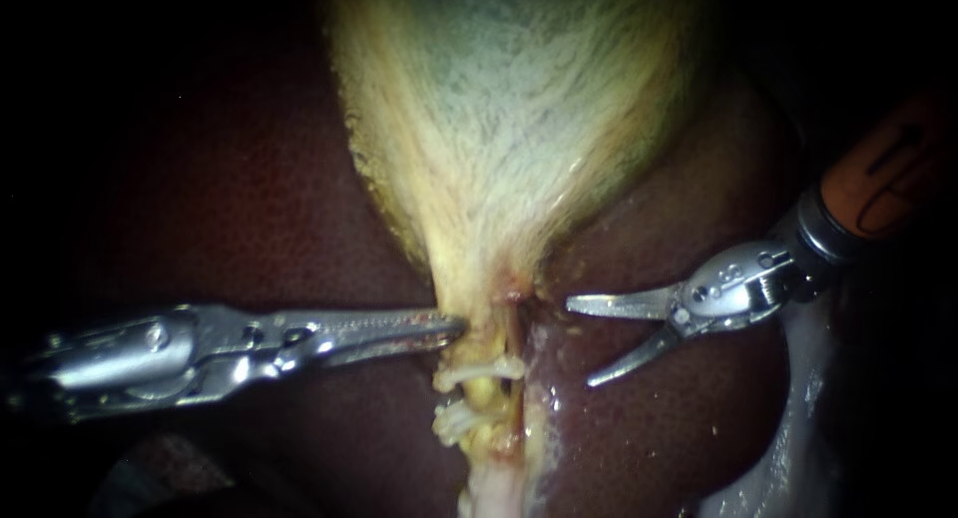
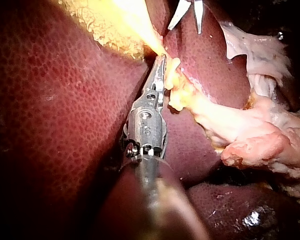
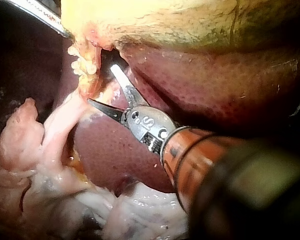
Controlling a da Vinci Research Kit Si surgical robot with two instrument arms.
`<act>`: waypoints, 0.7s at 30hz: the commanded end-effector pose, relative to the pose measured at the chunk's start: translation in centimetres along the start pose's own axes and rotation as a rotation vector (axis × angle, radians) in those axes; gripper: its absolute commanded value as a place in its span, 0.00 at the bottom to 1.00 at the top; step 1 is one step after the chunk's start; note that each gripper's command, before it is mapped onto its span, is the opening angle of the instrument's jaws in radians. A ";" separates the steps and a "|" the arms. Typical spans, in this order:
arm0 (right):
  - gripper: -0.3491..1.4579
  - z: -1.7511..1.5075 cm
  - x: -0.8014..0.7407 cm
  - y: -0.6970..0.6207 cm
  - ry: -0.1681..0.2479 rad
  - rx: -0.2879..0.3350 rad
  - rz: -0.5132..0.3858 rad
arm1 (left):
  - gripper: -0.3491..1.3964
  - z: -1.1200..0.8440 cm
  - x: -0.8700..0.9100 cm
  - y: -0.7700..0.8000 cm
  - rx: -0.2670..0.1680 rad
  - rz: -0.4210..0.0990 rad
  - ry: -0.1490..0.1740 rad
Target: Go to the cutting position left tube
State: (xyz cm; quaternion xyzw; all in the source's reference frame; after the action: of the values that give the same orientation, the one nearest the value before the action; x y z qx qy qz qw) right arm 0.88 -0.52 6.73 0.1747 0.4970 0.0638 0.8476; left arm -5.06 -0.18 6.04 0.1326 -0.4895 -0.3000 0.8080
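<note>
The pale yellow-green gallbladder [image 1: 509,109] narrows to a neck above the dark liver [image 1: 249,179]. Below the neck run a yellowish tube [image 1: 486,388] on the left and a thinner strand [image 1: 516,328] to its right. Two whitish clip-like pieces [image 1: 479,370] [image 1: 454,421] sit across the left tube. My left instrument [image 1: 451,328] comes in level and is shut on the neck's left edge, as the left wrist view [image 2: 160,65] also shows. My right instrument [image 1: 581,343] has curved blades standing open, a little to the right of the tubes and touching nothing. In its wrist view [image 3: 102,85] the blades point at the tubes.
Liver [image 2: 50,100] surrounds the tubes on both sides. Pale, wet, loose tissue [image 1: 798,408] lies under the right shaft and trails off beyond the tubes [image 3: 40,150]. The right instrument's orange-sleeved shaft [image 1: 878,179] enters from the upper right.
</note>
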 end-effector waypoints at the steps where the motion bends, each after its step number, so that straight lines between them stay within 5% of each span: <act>1: 0.99 0.03 -0.01 -0.05 0.003 0.008 0.012 | 0.10 -0.03 -0.02 0.00 0.001 0.000 -0.001; 11: 0.98 0.70 0.02 -0.46 0.028 0.116 0.059 | 0.10 -0.58 -0.10 0.16 -0.020 -0.008 0.001; 21: 0.97 1.18 -0.12 -0.51 0.014 0.161 0.059 | 0.10 -0.76 -0.13 0.18 -0.025 -0.011 0.001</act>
State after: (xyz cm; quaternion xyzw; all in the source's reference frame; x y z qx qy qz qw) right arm 1.83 -1.31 7.20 0.2565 0.5007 0.0499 0.8252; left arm -4.37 -0.03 5.66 0.1257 -0.4843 -0.3106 0.8082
